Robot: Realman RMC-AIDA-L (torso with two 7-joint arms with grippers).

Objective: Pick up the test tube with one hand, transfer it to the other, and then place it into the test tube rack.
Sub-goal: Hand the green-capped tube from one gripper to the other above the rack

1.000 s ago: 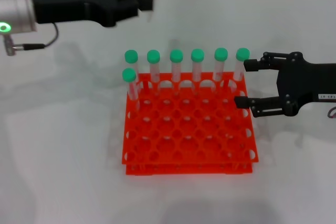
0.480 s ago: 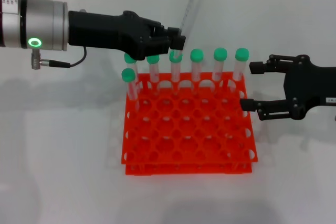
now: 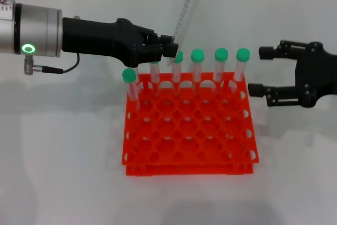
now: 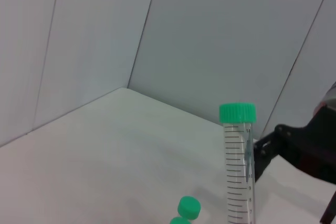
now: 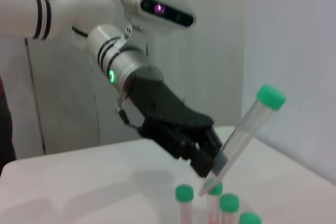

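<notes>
1. The test tube is clamped at its lower end by the left claw, tilted, cap up, above the back row of tubes.
2. The test tube rack is set on the desk.
3. The right claw is held apart just beside the rack's right edge.

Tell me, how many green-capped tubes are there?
7 tubes visible: one held tilted by the left end effector, five along the rack's back row, one before its left end. Another may hide behind that end effector.
</notes>
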